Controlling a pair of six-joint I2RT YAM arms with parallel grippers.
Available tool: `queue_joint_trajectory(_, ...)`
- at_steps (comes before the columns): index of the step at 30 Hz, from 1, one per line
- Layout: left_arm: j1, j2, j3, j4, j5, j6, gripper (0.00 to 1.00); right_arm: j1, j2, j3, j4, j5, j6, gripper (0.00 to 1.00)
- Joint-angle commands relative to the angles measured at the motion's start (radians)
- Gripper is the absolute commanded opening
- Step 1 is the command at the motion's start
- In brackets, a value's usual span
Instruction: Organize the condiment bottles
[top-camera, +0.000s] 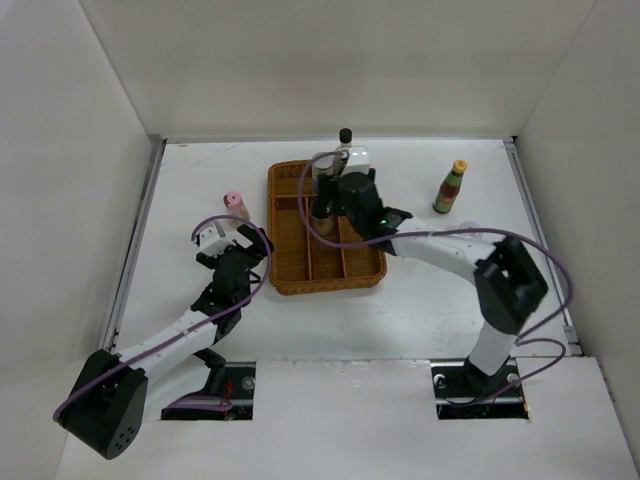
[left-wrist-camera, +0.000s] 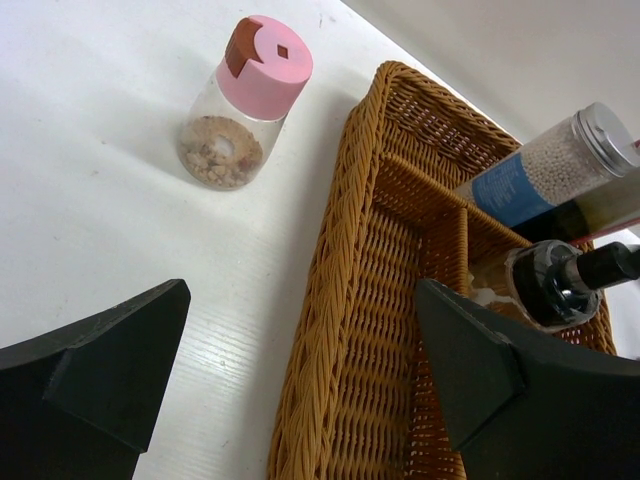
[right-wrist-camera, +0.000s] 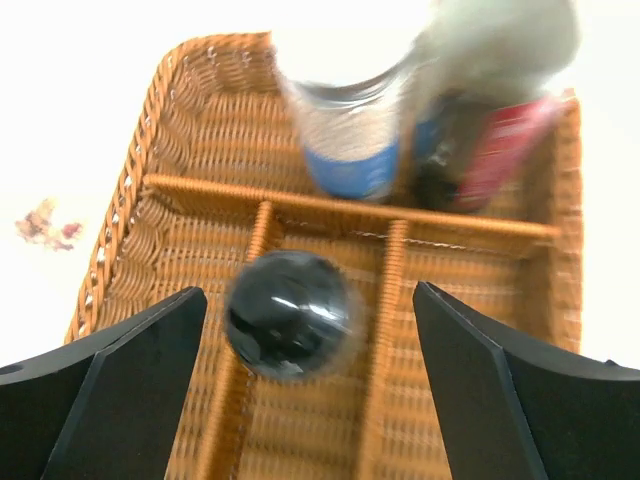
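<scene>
Above the wicker tray (top-camera: 330, 283), your wide right claw (right-wrist-camera: 307, 292) is straddling the short dark bottle (right-wrist-camera: 288, 315), seemingly clear: lift straight.

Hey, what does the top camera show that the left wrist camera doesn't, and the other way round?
Only the top view: the yellow-capped bottle standing outside the tray, on its right, and the right arm. Only the left wrist view: the brown granules in the pink-lidded jar and the white beads in the grey-lidded jar. Both: the tray, those two jars, and a dark bottle in the tray.
</scene>
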Motion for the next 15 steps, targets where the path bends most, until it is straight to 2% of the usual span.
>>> queue_joint_trajectory(1,0.008,-0.023,-0.007,0.046,-0.004,-0.007,1.0,-0.085,-0.228,-0.081,0.065,-0.002,0.02,0.92)
queue_joint_trajectory(7,0.001,-0.017,-0.003,0.048,0.001,-0.008,1.0,-0.387,-0.393,-0.239,0.042,0.083,0.048,0.93)
queue_joint_trajectory(10,-0.002,0.001,0.001,0.049,0.002,-0.008,1.0,-0.488,-0.362,-0.22,0.004,0.114,0.039,0.97)
queue_joint_trajectory(15,-0.001,0.001,0.004,0.049,0.002,-0.008,1.0,-0.57,-0.27,-0.134,-0.046,0.12,0.019,0.99)
